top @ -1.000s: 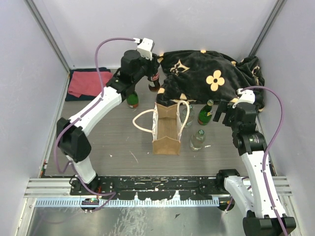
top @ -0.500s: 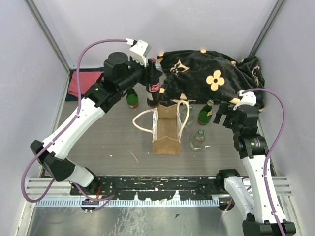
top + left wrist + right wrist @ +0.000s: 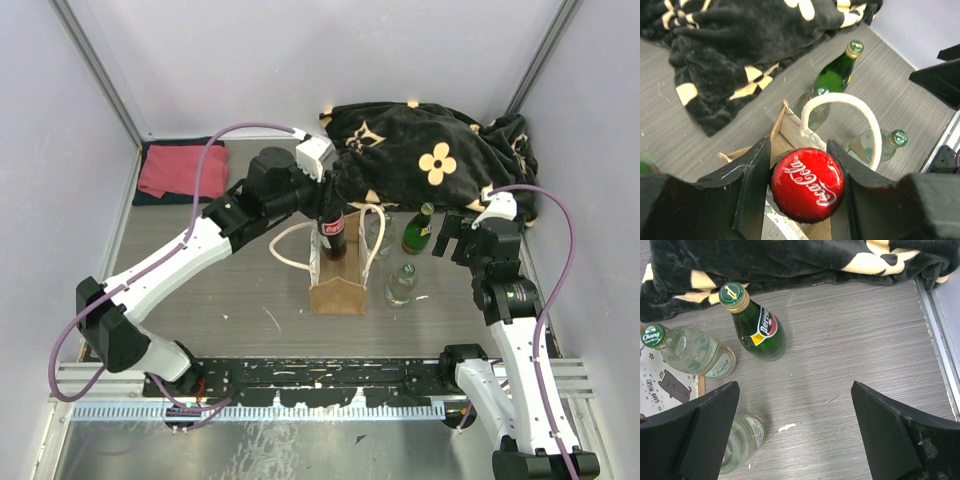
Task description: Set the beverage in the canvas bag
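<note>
Left wrist view: the left gripper (image 3: 799,175) is closed partway, with a black finger on either side of the neck of a Coca-Cola bottle (image 3: 807,185). The bottle's red cap fills the gap between them. The bottle hangs upright straight below the fingers. The open mouth of the canvas bag (image 3: 777,122) lies directly beneath it, and one cream handle (image 3: 850,112) arches just beyond the cap. From the top external view the bottle's base sits at the bag's opening. Whether it has passed below the rim cannot be told.

Beyond this gripper's fingertips a black blanket (image 3: 430,160) with cream flowers lies heaped. A folded red towel (image 3: 170,170) sits well off to its left side.

The right gripper (image 3: 797,430) hovers with its jaws spread wide and holds nothing. Ahead of it, toward its left finger, a green Perrier bottle (image 3: 757,325) stands upright. A clear Chang bottle (image 3: 690,352) stands further left, just beside the bag. A second clear bottle (image 3: 742,440) stands close under the left finger, apart from it.
</note>
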### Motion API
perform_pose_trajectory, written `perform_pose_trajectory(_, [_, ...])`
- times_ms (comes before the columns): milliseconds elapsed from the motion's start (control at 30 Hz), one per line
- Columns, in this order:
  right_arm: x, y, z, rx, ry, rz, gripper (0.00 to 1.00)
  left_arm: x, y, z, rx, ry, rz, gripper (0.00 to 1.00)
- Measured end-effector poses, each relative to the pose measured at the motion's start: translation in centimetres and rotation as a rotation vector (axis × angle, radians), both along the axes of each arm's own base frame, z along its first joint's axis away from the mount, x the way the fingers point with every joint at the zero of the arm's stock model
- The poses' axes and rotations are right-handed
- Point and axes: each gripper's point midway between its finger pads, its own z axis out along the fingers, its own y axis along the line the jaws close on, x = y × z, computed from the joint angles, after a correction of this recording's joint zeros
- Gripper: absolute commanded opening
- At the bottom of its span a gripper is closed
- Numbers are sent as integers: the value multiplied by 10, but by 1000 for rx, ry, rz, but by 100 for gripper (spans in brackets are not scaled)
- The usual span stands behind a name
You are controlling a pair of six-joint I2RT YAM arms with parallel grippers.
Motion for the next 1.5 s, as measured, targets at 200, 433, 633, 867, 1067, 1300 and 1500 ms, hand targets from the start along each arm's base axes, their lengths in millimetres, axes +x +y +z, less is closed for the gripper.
perform_pose_trajectory(200, [-1,0,-12,-1,20,0,100,2,-11,-28,16,29,-8,0])
perform_pose_trajectory(433, [-3,0,-25,-4,47,0,100,11,-40,-44,-2,7,-27,0])
perform_pose_trajectory(633, [-3,-1,-25,-11,48,0,100,15,-60,-77,26,11,-37,0])
perform_pose_trajectory(867, [-3,-1,-26,-15,50,4,100,21,-68,-106,83,-7,-38,0])
perform_pose_trajectory(1067, [-1,-1,-25,-17,39,7,100,29,-67,-109,112,-55,-31,0])
perform_pose_trajectory(1300, [3,1,-27,-16,38,15,100,36,-69,-108,117,-96,-18,0])
perform_pose_trajectory(1500, [6,2,-26,-14,33,20,100,43,-73,-105,92,-125,-2,0])
